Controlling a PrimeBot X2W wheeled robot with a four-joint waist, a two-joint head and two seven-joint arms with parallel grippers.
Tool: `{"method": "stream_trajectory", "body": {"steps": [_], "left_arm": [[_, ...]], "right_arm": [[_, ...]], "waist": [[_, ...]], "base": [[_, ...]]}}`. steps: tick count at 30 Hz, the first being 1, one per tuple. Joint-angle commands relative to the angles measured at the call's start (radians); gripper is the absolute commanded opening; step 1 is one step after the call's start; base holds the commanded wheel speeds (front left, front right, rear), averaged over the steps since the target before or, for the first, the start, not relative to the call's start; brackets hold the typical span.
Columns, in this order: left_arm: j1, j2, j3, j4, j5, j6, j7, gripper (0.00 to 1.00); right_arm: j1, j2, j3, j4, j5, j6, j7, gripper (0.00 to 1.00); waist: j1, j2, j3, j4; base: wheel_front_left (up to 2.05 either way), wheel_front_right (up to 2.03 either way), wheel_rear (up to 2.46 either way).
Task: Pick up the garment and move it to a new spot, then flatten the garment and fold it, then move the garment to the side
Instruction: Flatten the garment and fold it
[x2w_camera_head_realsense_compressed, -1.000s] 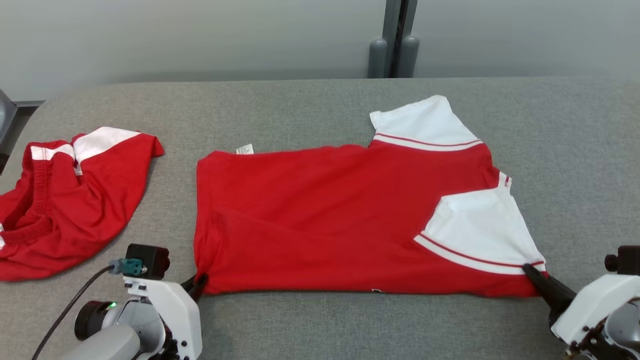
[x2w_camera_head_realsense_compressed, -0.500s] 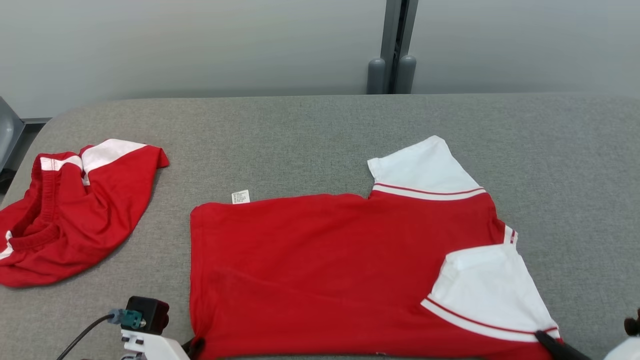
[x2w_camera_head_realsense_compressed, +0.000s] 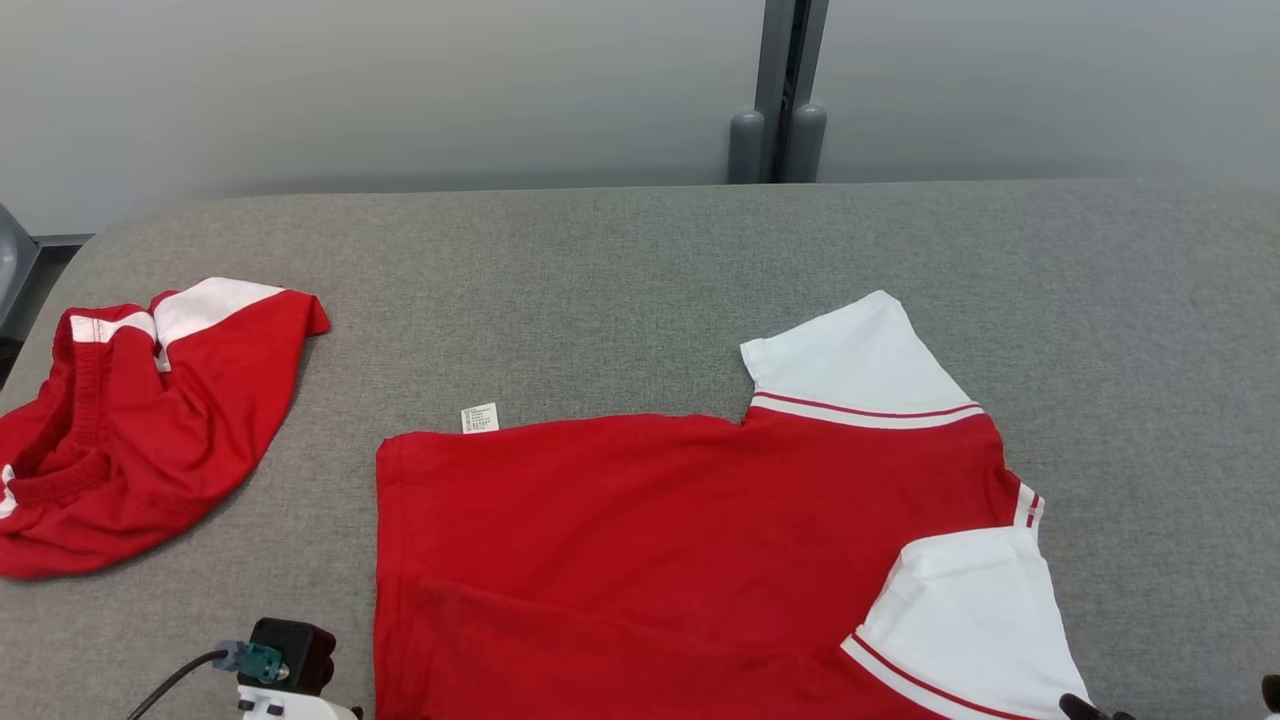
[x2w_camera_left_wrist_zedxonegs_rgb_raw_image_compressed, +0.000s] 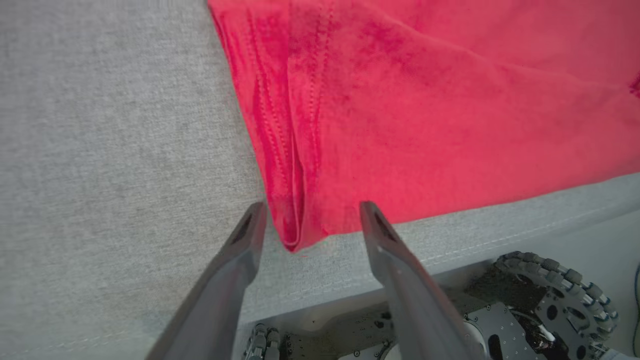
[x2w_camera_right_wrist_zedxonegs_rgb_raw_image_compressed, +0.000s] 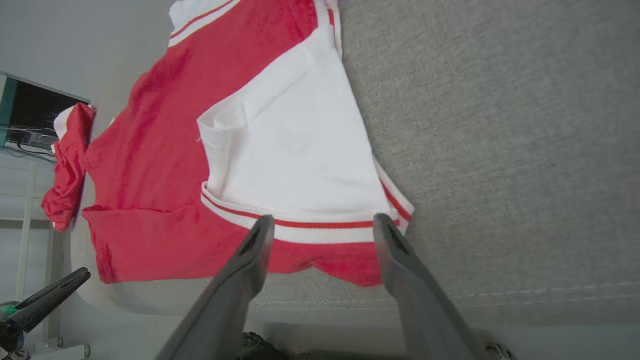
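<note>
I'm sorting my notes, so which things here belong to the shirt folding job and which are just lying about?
Job: red and white T-shirt; left end effector, open at its hem corner; right end effector, open at its sleeve.
Lying about: crumpled red and white shorts; two grey posts behind the table.

From my station the T-shirt (x2w_camera_head_realsense_compressed: 640, 540) reads as soft, matt knit cloth, red in the body and white in the sleeves; its stitched hems show close up in the left wrist view. The table cover (x2w_camera_head_realsense_compressed: 600, 280) is grey woven fabric, coarse and heathered, with no shine. The second red garment (x2w_camera_head_realsense_compressed: 130, 420) is the same dull knit, with a ribbed band. The care label (x2w_camera_head_realsense_compressed: 479, 418) looks thin and papery. The left gripper (x2w_camera_left_wrist_zedxonegs_rgb_raw_image_compressed: 312, 207) and right gripper (x2w_camera_right_wrist_zedxonegs_rgb_raw_image_compressed: 324, 220) have smooth, dark, matt fingers, plastic by the look. The wheel (x2w_camera_left_wrist_zedxonegs_rgb_raw_image_compressed: 555, 295) is dark with a faint sheen. The wall (x2w_camera_head_realsense_compressed: 400, 90) looks smooth and matt.
</note>
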Motion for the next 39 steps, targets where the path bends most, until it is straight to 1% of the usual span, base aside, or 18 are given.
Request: {"method": "stream_trajectory", "body": {"steps": [1, 5, 7, 9, 13, 15, 17, 18, 24, 31, 32, 39], "left_arm": [[-0.010, 0.011, 0.007, -0.002, 0.006, 0.007, -0.002, 1.00], [-0.033, 0.030, 0.021, -0.019, 0.034, 0.021, -0.021, 1.00], [-0.051, 0.039, 0.034, -0.022, 0.056, 0.037, -0.046, 1.00], [-0.072, 0.036, 0.058, -0.028, 0.077, 0.052, -0.082, 1.00], [-0.125, 0.021, 0.081, -0.009, 0.119, 0.062, -0.119, 1.00], [-0.160, 0.009, 0.083, 0.015, 0.140, 0.060, -0.114, 1.00], [-0.197, -0.013, 0.085, 0.043, 0.152, 0.051, -0.109, 1.00], [-0.217, -0.024, 0.091, 0.061, 0.156, 0.046, -0.111, 1.00], [-0.321, -0.087, 0.110, 0.142, 0.175, 0.011, -0.110, 1.00], [-0.417, -0.143, 0.111, 0.179, 0.208, -0.023, -0.113, 1.00], [-0.439, -0.157, 0.110, 0.185, 0.215, -0.030, -0.114, 1.00], [-0.491, -0.204, 0.104, 0.210, 0.228, -0.055, -0.115, 1.00]], "right_arm": [[0.005, 0.002, -0.008, -0.009, -0.009, 0.002, 0.008, 1.00], [0.003, 0.035, -0.055, -0.063, -0.050, 0.002, 0.047, 1.00], [-0.015, 0.044, -0.072, -0.101, -0.069, 0.002, 0.052, 1.00], [-0.050, 0.047, -0.090, -0.131, -0.082, 0.002, 0.047, 1.00], [-0.145, 0.027, -0.101, -0.146, -0.131, 0.002, 0.055, 1.00], [-0.206, 0.006, -0.091, -0.135, -0.166, 0.002, 0.054, 1.00], [-0.275, 0.001, -0.083, -0.118, -0.179, 0.002, 0.040, 1.00], [-0.312, -0.011, -0.078, -0.107, -0.193, 0.002, 0.033, 1.00], [-0.538, -0.051, -0.024, 0.013, -0.220, 0.002, -0.010, 1.00], [-0.804, -0.122, 0.099, 0.196, -0.249, 0.002, -0.033, 1.00], [-0.874, -0.142, 0.138, 0.251, -0.254, 0.002, -0.041, 1.00], [-1.036, -0.181, 0.260, 0.443, -0.252, 0.002, -0.067, 1.00]], "waist": [[0.0000, 0.0000, -0.001, 0.000], [0.0000, 0.0000, -0.003, -0.001], [0.0000, 0.0000, 0.000, -0.003], [0.0000, 0.0000, 0.008, -0.007], [0.0000, 0.0000, 0.041, -0.008], [0.0000, 0.0000, 0.061, -0.004], [0.0000, 0.0000, 0.082, 0.002], [0.0000, 0.0000, 0.094, 0.005], [0.0000, 0.0000, 0.180, 0.033], [0.0000, 0.0000, 0.289, 0.079], [0.0000, 0.0000, 0.314, 0.092], [0.0000, 0.0000, 0.361, 0.132]], "base": [[0.00, 0.00, 0.00], [0.00, 0.00, 0.00], [0.00, 0.00, 0.00], [0.00, 0.00, 0.00], [0.00, 0.00, 0.00], [0.00, 0.00, 0.00], [0.00, 0.00, 0.00], [0.00, 0.00, 0.00], [0.00, 0.00, 0.00], [0.00, 0.00, 0.00], [0.00, 0.00, 0.00], [0.00, 0.00, 0.00]]}}
